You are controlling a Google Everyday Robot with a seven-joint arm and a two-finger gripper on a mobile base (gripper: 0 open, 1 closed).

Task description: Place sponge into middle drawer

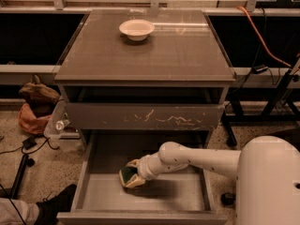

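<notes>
Speckled floor [28, 172] surrounds the work area. At far left, an orange-brown bag [33, 118] lies against the wall line. A dark shoe [56, 207] sits at the near left corner.

1. Bench [187, 55]: stands at centre. A white bowl [136, 29] rests on its far part, well apart from the work below.
2. Scratched front [93, 116]: shut, marked with whitish scratches. It is not the target.
3. Drawer [154, 200]: pulled out toward the near side, directly below the scratched front, with a plain floor and low walls.
4. Sponge [125, 176]: located inside the drawer, left of centre, about midway between far and near walls. Its green face points up. Contact with the drawer floor cannot be confirmed.
5. Claw [132, 175]: inside the drawer, opening around the sponge, with one pale finger above it and one below.
6. Arm [197, 158]: enters from the right, over the right drawer wall.

Key relation: the sponge sits at the left tip of the claw, in line with the arm. Its long axis cannot be determined. The likely remaining step is withdrawal rightward and upward.

No readable brand, label or writing is present.
</notes>
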